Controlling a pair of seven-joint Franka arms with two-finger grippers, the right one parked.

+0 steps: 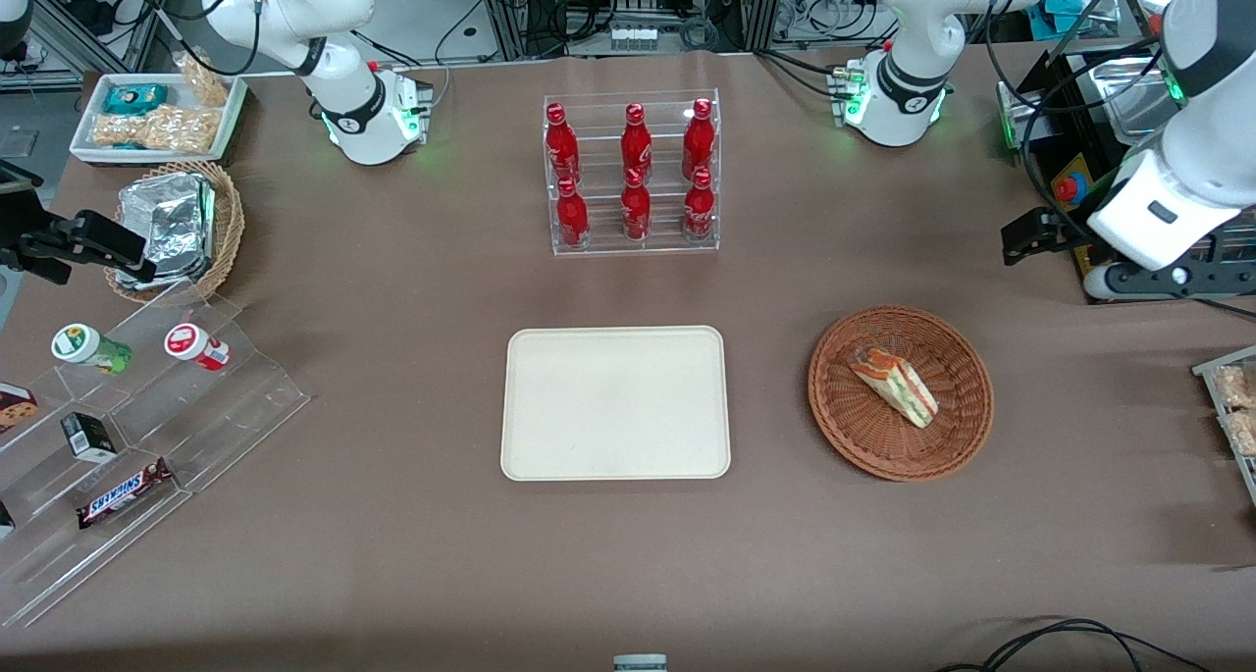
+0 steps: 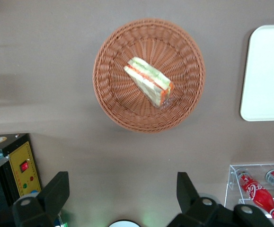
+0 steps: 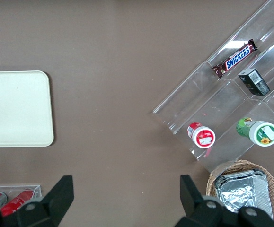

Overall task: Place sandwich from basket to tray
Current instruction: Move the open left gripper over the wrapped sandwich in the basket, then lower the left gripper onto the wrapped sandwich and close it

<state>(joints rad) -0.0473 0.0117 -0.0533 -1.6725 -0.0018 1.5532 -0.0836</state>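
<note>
Hovering high with nothing held, end effector [image 2: 120, 201] has its two fingers spread wide apart, looking straight down on the desk [image 1: 392, 574]; likely parked up here for a full view before descending. Below and slightly ahead of it sits the basket [image 2: 109, 101], sandwich [image 2: 149, 81] lying on its side near the basket's middle, long edge on a diagonal, so the wrist probably needs turning to close across the narrow faces. Basket rim is low, with bare weave all around the wedge for fingers to drop in. Farther out sideways is the tray [image 2: 264, 71], bare, apart from the basket, open desk between. Bottle rack [image 2: 257, 189] stands off that path.
</note>
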